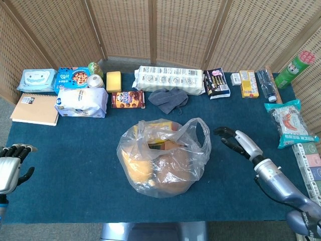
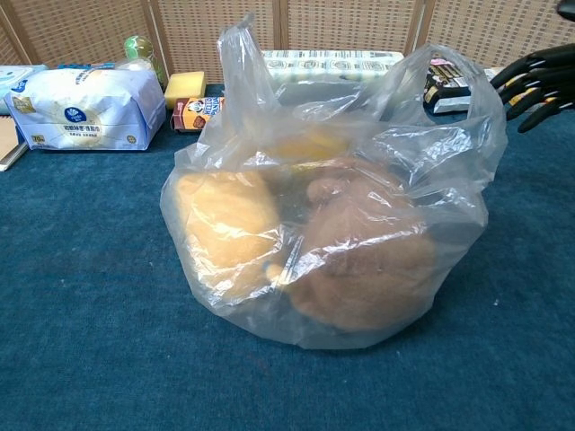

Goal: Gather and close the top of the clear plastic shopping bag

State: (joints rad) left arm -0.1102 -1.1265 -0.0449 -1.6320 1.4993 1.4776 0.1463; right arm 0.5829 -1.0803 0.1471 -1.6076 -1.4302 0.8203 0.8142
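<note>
Head view, at the table: your right hand [image 1: 235, 141] hovers with fingers spread and empty, just beside the clear plastic bag [image 1: 163, 158], which sits mid-table on the blue cloth [image 1: 75, 150]. The bag lies toward the centre from that hand, its nearer handle loop [image 1: 200, 131] standing up on the side facing your fingertips. Your left hand [image 1: 11, 163] waits well apart at the table's edge, fingers apart, holding nothing. The right is clearly nearer, so the first gather likely falls to it, reaching across for that loop
</note>
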